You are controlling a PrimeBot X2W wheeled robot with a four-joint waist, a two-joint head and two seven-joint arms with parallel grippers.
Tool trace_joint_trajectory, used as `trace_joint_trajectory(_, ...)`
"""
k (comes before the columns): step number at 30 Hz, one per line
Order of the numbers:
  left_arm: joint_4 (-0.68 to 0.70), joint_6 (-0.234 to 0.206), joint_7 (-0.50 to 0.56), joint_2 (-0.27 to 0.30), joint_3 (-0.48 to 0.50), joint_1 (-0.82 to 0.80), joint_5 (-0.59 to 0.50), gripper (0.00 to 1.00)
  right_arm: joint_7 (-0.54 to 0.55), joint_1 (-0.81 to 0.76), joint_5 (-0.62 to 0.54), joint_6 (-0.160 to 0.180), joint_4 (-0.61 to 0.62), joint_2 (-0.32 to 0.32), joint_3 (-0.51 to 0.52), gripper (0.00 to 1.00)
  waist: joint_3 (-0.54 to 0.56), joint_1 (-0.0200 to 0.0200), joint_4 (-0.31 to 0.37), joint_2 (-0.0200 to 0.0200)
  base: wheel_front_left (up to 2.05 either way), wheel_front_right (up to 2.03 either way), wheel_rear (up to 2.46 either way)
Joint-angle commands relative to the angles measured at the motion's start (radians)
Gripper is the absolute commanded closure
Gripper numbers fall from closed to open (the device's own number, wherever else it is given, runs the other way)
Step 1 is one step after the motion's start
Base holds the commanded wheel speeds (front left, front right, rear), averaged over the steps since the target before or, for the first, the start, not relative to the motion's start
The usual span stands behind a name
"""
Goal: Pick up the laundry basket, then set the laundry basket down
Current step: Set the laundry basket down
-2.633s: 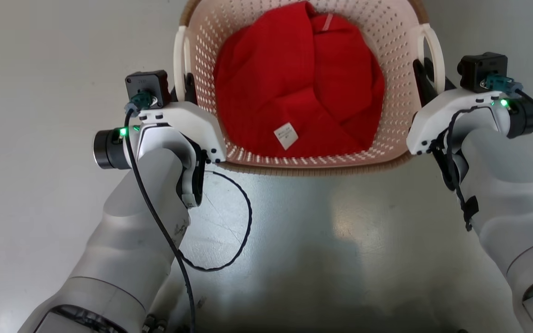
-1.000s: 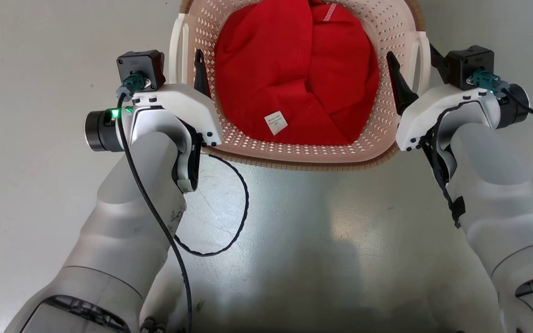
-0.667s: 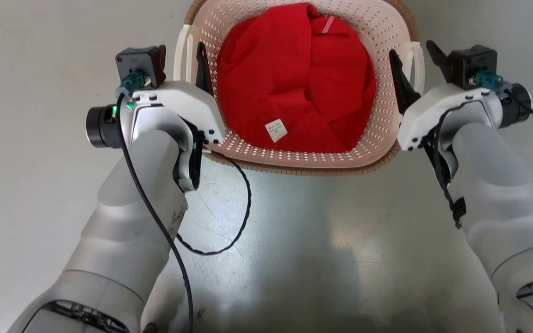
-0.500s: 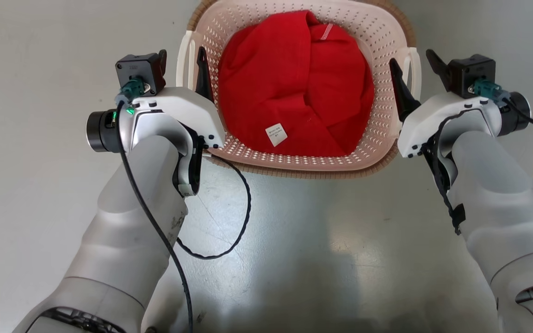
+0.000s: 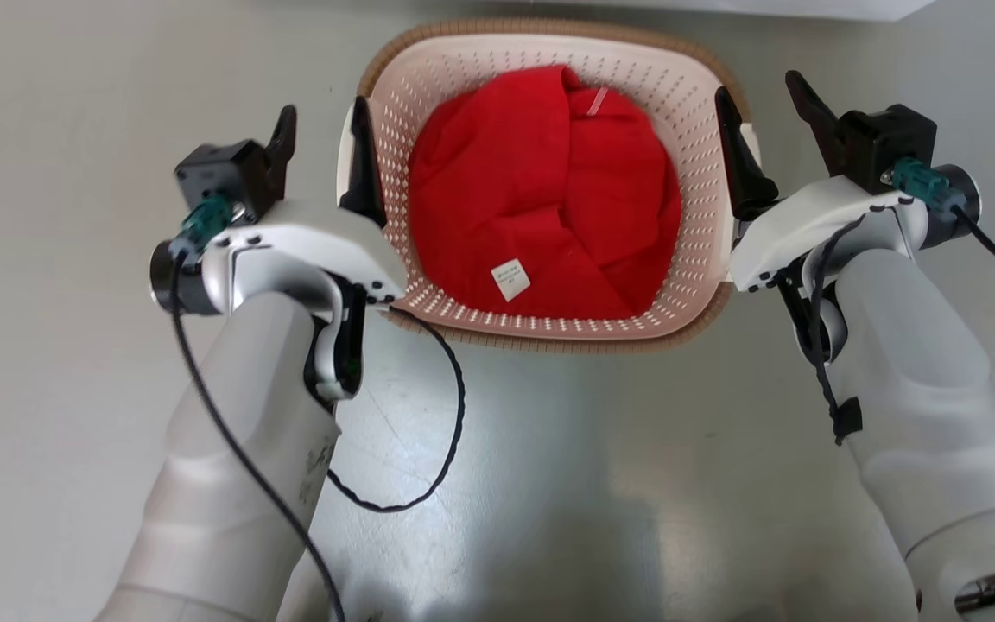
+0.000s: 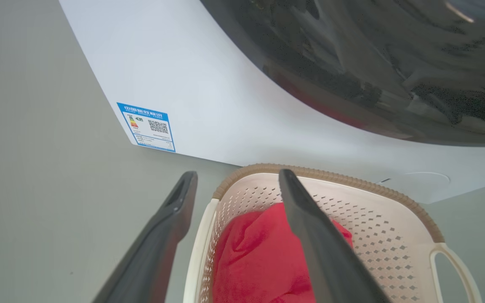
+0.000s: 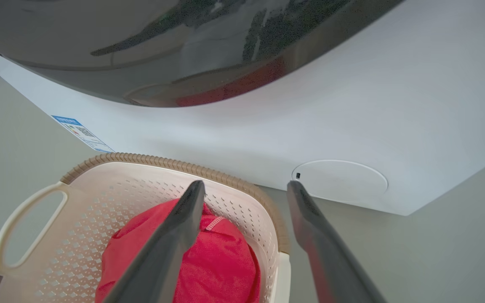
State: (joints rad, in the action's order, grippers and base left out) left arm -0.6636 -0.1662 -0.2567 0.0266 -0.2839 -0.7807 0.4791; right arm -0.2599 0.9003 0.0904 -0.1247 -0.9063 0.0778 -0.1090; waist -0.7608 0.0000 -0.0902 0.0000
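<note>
Left gripper spread wide astride laundry basket left side, right gripper likewise astride right side; basket centred ahead of me, both equally near.

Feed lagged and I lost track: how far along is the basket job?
Done: the laundry basket sits on the floor before the washing machine, released from its earlier grip. In hand: left gripper and right gripper, both open, straddle its sides. Left: draw both clear.
</note>
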Motion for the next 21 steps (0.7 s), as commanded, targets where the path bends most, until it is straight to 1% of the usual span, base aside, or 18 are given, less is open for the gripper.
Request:
trace_joint_trajectory(1,0.032,0.007,-0.005,0.024,0.032,0.039,-0.011,0.00,-0.002,-0.049,0.012,-0.006,0.033,-0.027,-0.021,0.00,0.014,0.0000,0.005,0.0000,0.00,0.00,0.00)
trace_joint_trajectory(9,0.196,0.026,-0.005,0.024,0.093,0.167,-0.050,0.00,-0.002,-0.172,0.063,-0.006,0.265,-0.027,-0.006,0.00,0.100,0.0000,0.019,0.0000,0.00,0.00,0.00)
trace_joint_trajectory(15,0.299,0.030,-0.005,0.024,0.110,0.264,-0.079,0.00,-0.002,-0.290,0.093,-0.006,0.417,-0.027,0.028,0.00,0.179,0.0000,0.024,0.0000,0.00,0.00,0.00)
trace_joint_trajectory(21,0.380,0.036,-0.005,0.024,0.108,0.358,-0.102,0.00,-0.002,-0.410,0.125,-0.006,0.540,-0.027,0.053,0.00,0.264,0.0000,0.029,0.0000,0.00,0.00,0.00)
